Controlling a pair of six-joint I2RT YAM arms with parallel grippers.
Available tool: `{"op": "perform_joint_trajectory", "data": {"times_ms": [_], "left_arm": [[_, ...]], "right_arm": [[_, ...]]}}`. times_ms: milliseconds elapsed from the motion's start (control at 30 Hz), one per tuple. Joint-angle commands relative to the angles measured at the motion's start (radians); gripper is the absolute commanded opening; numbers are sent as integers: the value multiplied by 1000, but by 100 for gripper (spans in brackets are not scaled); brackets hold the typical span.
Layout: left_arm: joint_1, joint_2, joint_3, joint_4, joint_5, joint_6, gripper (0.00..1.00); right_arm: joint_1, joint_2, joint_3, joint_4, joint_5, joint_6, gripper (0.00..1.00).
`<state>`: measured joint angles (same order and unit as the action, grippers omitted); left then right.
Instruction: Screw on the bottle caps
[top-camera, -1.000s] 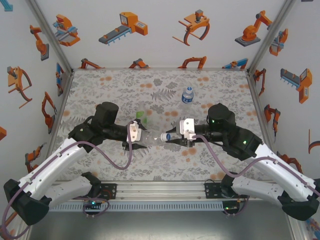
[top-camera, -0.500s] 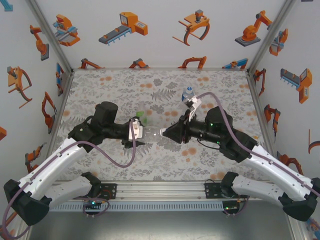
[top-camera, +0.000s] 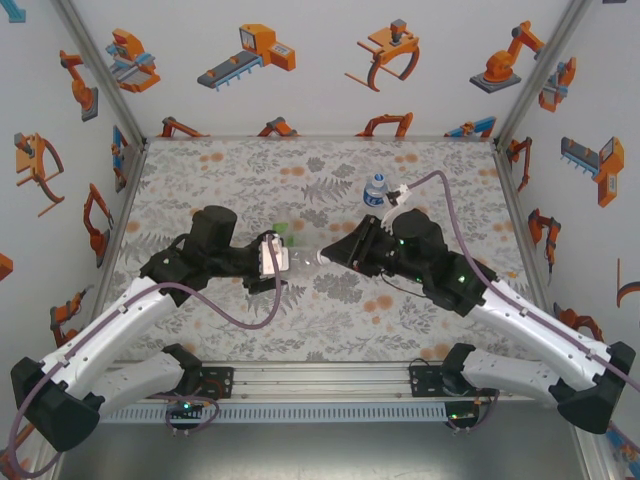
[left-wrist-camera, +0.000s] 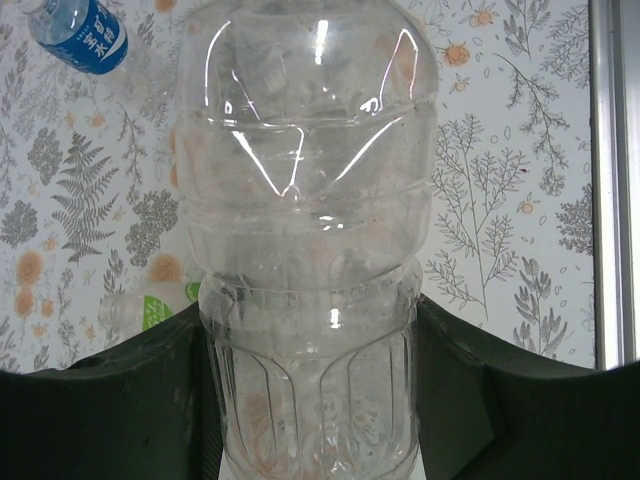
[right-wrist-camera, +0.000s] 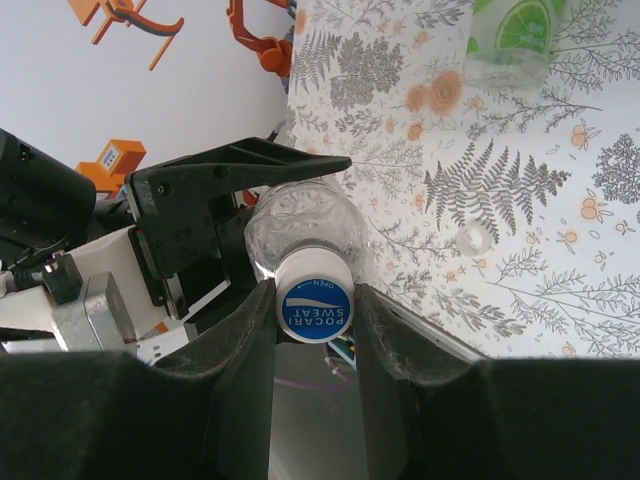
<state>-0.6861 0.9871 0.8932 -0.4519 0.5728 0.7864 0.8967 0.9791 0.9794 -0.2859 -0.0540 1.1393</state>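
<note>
Grey ferns and orange blossoms pattern the bench (top-camera: 200, 170). The clear bottle (left-wrist-camera: 305, 250) bears a white cap (right-wrist-camera: 314, 305) topped blue. The labelled bottle (top-camera: 375, 189) wears blue; the tinted bottle (right-wrist-camera: 510, 30) shows green.

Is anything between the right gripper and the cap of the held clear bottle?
Nothing visible. The right gripper is shut on the small round white-and-blue plastic cap, on the neck of the clear plastic bottle in the left gripper.

Glossy clear plastic bottle (left-wrist-camera: 305, 250), smooth white plastic cap (right-wrist-camera: 315, 305), matt black jaws
</note>
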Motion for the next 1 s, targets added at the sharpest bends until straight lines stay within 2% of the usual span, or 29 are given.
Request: {"op": "perform_joint_trajectory", "data": {"times_ms": [0, 100, 200, 267, 400, 633, 800, 967], "left_arm": [[-22, -23, 15, 89, 115, 14, 0], [-22, -21, 15, 77, 142, 24, 0], [-21, -13, 23, 62, 168, 31, 0], [-21, -10, 30, 49, 177, 33, 0], [-21, -9, 38, 35, 191, 37, 0], [-22, -31, 45, -13, 260, 72, 0], [-21, -32, 54, -26, 292, 73, 0], [-22, -31, 67, -48, 291, 89, 0]], "right_arm": [[5, -13, 24, 15, 42, -127, 21], [5, -49, 20, 68, 17, -278, 35], [5, -88, 35, 74, -11, -473, 43], [5, -113, 35, 93, -48, -615, 43], [5, -154, 31, 122, -224, -957, 44], [5, -150, 90, -17, -514, -1476, 46], [5, -116, 120, -77, -626, -1652, 48], [5, -95, 114, -60, -634, -1670, 49]]}}
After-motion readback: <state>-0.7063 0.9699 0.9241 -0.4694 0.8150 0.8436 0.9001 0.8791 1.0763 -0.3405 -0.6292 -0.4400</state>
